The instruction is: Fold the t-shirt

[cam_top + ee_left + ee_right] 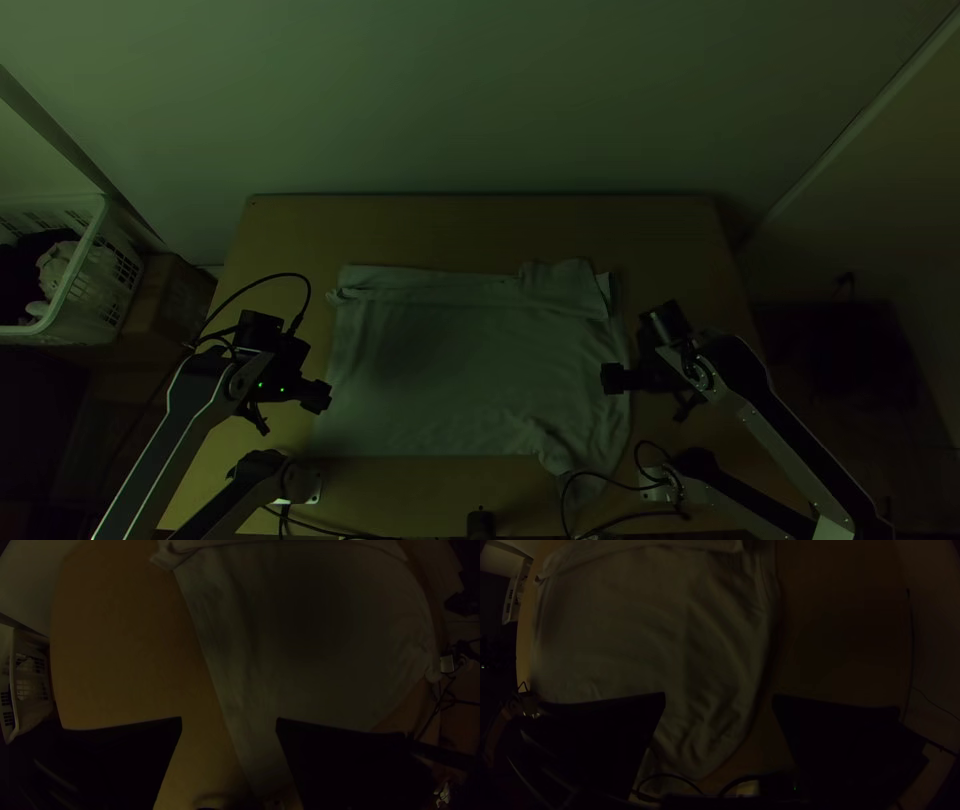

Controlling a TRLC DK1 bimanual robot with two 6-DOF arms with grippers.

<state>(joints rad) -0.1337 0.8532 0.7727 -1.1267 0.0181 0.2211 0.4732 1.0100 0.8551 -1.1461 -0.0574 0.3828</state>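
Watch the near right corner (582, 450) of the t-shirt (430, 370) first: it spills past the straight near hem, and a black cable (600, 474) seems to cross the narrow tip there. If you lift that corner without checking, the cable could snag the cloth or drag it askew. Your left gripper (229, 718) and right gripper (719, 695) both have their fingers spread with nothing between them, the left over the shirt's left edge, the right over its right edge. A shallow pinch could take just the top layer and peel it off the one beneath, because thin cloth lying flat gives you little to grab. Pressing too low could push the fabric into new wrinkles instead. And if you lift one side sooner than the other, the fold will probably come out slanted.

The shirt is pale and plain, laid across the middle and near part of the tabletop (480, 232). It makes a wide, roughly rectangular panel, fairly smooth at the centre and left. A strip (430, 284) along the far side looks turned over, with a small crumple at its left end and a looser, rumpled flap (565, 285) at its right. Wavy creases run down the right side into that spilling corner.
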